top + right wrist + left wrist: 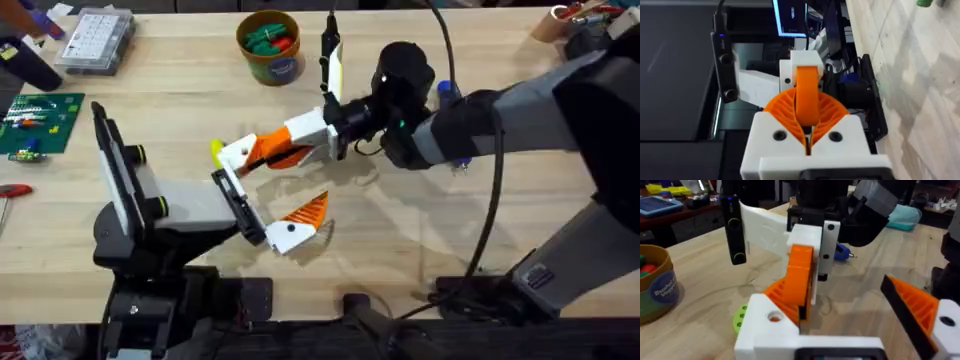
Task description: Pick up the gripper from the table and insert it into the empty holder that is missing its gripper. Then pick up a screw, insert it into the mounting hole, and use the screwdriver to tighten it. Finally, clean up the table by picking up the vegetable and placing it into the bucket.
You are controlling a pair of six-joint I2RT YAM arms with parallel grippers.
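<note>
My right gripper is shut on the gripper, pinching its smooth orange wedge. The white block end rests against the far end of the holder, a black bar on the left arm's grey body. Whether it is seated I cannot tell. The bar's near end carries one ribbed orange finger, so my left gripper stands open. The bucket at the back holds green and red vegetables. A blue-handled screwdriver lies behind the right arm. No screw can be made out.
A yellow-green disc lies on the table under the held piece. A black wrist camera on a white bracket stands beside the right gripper. A clear parts box and a green circuit board sit at the far left.
</note>
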